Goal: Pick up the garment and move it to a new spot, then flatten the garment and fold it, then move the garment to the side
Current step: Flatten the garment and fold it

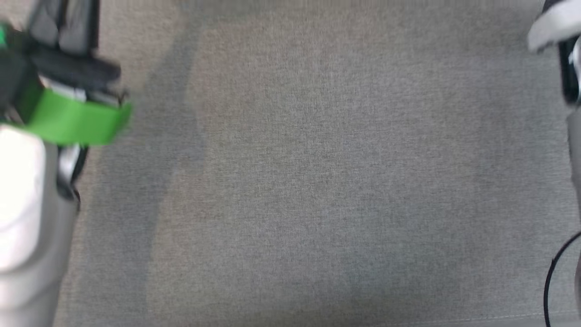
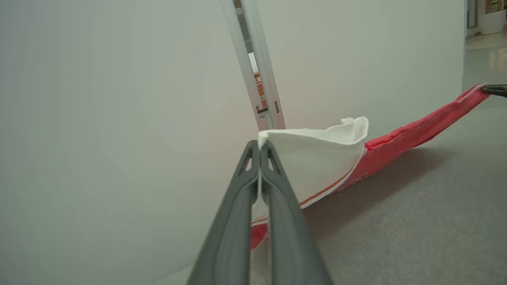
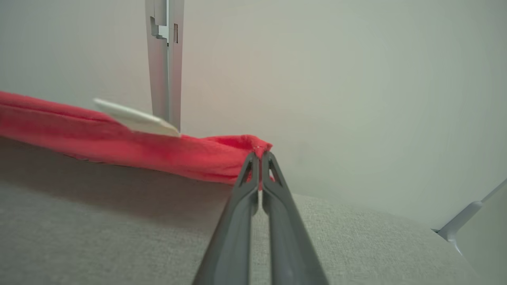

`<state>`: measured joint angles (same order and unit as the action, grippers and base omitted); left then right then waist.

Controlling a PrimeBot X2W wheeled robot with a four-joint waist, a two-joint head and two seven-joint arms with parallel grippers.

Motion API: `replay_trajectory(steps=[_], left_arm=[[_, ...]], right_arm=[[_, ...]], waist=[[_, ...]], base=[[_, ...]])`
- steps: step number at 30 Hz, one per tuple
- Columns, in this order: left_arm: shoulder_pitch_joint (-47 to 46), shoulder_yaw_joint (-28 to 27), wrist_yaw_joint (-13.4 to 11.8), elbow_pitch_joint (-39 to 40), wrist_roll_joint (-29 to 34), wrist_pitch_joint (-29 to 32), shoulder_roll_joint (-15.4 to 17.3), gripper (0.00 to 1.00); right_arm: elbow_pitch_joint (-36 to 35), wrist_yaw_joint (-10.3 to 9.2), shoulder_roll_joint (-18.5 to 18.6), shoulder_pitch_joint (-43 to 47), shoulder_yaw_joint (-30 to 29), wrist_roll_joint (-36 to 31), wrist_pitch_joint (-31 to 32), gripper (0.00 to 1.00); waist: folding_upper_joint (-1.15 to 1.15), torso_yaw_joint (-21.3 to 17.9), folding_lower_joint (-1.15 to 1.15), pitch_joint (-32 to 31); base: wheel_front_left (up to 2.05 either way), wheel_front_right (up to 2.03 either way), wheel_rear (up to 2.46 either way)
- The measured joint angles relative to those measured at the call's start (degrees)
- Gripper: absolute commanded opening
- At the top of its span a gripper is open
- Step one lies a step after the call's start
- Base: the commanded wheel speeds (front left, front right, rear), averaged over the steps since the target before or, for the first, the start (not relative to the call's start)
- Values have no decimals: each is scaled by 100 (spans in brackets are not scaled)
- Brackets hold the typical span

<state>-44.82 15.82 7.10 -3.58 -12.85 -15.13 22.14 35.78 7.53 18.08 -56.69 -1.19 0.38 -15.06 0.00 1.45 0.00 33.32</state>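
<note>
The garment (image 2: 317,166), red with a white section, hangs stretched between the two grippers, low over the grey cloth surface (image 1: 317,181), where it casts a dark shadow. Whether its lowest edge touches that surface cannot be told. The left wrist view gives the white end: the left gripper (image 2: 259,149) has its two dark fingers pressed together on the top corner of the white panel. The panel curls open beside them. From there the red part runs up and to the right, to a dark fingertip of the other arm at that view's right edge. The right wrist view gives the opposite end: the right gripper (image 3: 259,157) is clamped on a bunched red corner. The red cloth trails away to that view's left as a rolled band, with a blurred white strip lying across it. Both wrist views look toward a pale wall (image 2: 119,118) split by a metal post (image 3: 164,59). The head view, blurred, looks straight down on the grey surface. A pale forearm (image 1: 22,204) with a green band (image 1: 72,120) is at its left edge. At its right edge are parts of the right arm and a black cable (image 1: 551,272).
</note>
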Motion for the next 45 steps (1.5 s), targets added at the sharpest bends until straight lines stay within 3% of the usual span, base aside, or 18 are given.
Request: replay_trajectory(steps=[12,26,32,39,45], left_arm=[[3142,-244,22,444,-88,0,-129,0],[5344,-592,14,1238,22,0,-678,0],[5116,-423,15,1040,135,-1,-597,0],[3461,254,24,-33,124,-3,-365,0],[2349,449,27,-816,34,-3,-347,0]], right_arm=[[-1165,0,-159,2838,-82,604,0,0],[-2103,0,-324,4948,-679,559,0,0],[-1926,0,-399,4908,-610,476,0,0],[-1085,0,-379,4040,-497,200,0,0],[-566,0,-358,3323,-382,146,0,0]], waist=[[0,-2,0,-1530],[0,9,-1,-2480],[0,-5,-1,-2396],[0,-31,0,-2116],[0,-56,0,-1780]], base=[[0,0,0],[0,0,0],[0,0,0],[0,0,0],[0,0,0]])
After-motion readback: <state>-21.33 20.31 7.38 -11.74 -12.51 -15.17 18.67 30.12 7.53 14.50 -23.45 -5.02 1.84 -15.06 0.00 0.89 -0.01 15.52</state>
